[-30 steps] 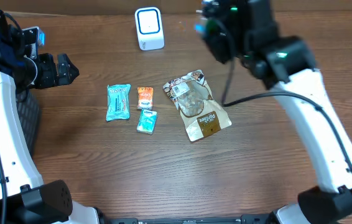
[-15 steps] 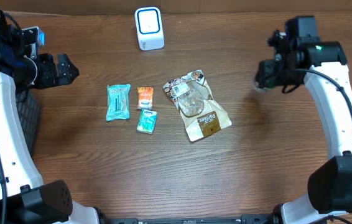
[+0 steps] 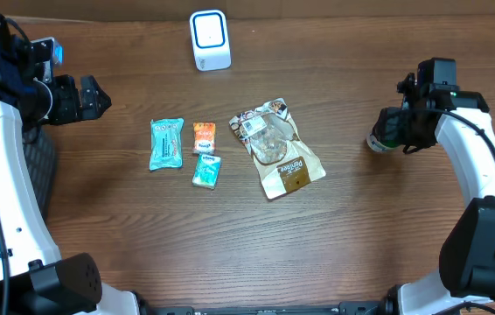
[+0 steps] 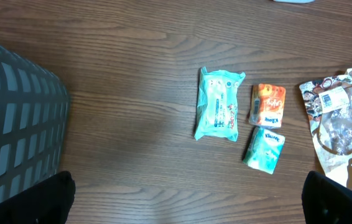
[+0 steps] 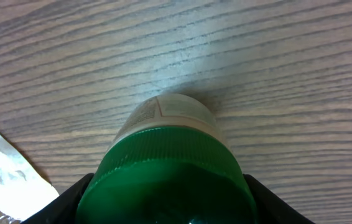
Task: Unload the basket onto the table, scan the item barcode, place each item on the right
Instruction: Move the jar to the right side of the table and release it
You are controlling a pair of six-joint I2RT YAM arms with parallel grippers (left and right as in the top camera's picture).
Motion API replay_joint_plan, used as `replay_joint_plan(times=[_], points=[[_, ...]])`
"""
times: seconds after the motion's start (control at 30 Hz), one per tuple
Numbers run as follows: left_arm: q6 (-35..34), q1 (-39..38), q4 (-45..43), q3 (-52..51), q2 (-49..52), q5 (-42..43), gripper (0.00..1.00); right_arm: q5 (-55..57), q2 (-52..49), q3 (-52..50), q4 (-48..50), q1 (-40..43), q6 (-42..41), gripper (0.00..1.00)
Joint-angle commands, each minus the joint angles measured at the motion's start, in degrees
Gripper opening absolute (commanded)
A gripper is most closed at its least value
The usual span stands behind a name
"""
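Overhead, the right gripper sits at the right side of the table, partly closed around a small bottle with a green cap; the bottle is the only item on that side, well apart from everything else. Right wrist view looks straight down on that green cap, with the gripper's dark fingers pressed at either side of it and the pale labelled body reaching down toward the wood below; whether the base touches the table I cannot tell. A white scanner stands at the far edge, about midway across and well apart from the bottle. Near the middle of the table lies a brown and clear pouch, flat, with a printed label on its far end. Just left of it are an orange packet and, touching it on the near side, a teal tissue pack; a light blue wipes packet lies just beside them further left. The left gripper hangs at the far left with its jaws spread wide and nothing between them, and in the left wrist view its fingers show only at the two bottom corners. A dark mesh basket stands at the left edge of the table
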State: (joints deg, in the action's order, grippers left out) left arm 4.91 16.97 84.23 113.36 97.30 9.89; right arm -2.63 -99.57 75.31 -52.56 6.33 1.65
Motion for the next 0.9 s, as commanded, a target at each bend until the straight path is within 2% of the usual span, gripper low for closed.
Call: replay_joint_plan(times=[0.0, 0.3, 0.5, 0.87], points=[[1.1, -0.1, -0.1, 0.7, -0.2, 0.6, 1.00, 1.0, 0.4, 0.0, 0.5, 0.3, -0.4, 0.23], [1.1, -0.1, -0.1, 0.7, -0.2, 0.6, 1.00, 1.9, 0.3, -4.0, 3.3, 3.2, -0.4, 0.20], [1.1, -0.1, -0.1, 0.7, -0.2, 0.7, 1.00, 1.2, -0.1, -4.9, 4.3, 3.2, -0.4, 0.27], [1.1, -0.1, -0.1, 0.7, -0.2, 0.6, 1.00, 1.2, -2.9, -4.9, 4.7, 3.2, -0.4, 0.28]])
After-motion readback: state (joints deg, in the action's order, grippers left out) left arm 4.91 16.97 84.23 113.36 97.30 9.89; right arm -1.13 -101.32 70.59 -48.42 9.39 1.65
